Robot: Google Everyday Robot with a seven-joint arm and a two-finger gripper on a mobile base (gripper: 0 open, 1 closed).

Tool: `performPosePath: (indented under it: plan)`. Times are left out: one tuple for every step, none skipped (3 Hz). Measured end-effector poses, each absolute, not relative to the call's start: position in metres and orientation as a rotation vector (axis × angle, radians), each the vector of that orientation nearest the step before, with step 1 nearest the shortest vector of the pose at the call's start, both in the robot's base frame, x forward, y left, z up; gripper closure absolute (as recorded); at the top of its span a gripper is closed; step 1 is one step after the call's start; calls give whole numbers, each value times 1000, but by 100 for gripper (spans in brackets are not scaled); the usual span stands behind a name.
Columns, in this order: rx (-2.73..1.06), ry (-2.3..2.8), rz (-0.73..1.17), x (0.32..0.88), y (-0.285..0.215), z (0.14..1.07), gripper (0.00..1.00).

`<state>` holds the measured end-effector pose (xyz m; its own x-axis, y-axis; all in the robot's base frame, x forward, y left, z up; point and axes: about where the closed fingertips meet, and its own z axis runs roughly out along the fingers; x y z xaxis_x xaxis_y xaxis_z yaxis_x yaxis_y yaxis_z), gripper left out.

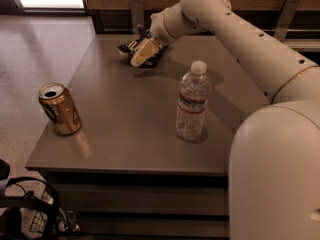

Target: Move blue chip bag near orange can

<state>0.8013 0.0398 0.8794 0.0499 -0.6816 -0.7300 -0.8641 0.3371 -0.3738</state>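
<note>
One blue chip bag (130, 47) — beneath the fingers (144, 53).

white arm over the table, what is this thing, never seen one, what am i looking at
It is a robot with one white arm. A single camera looks down on a grey table; the big white shape at lower right is the upper part of the robot's arm. The gripper, its hand at the arm's end, is down at a blue chip bag on the table's far side; whether it holds the bag cannot be told. An orange can stands near the left edge and a water bottle near the middle.
</note>
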Motion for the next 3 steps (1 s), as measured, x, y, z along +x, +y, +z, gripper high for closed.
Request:
performPosePath:
  plan:
    - [-1432, 1778, 241, 808, 41, 859, 0]
    - [-1435, 1781, 245, 807, 43, 856, 18]
    - [-1439, 1782, 249, 807, 45, 854, 41]
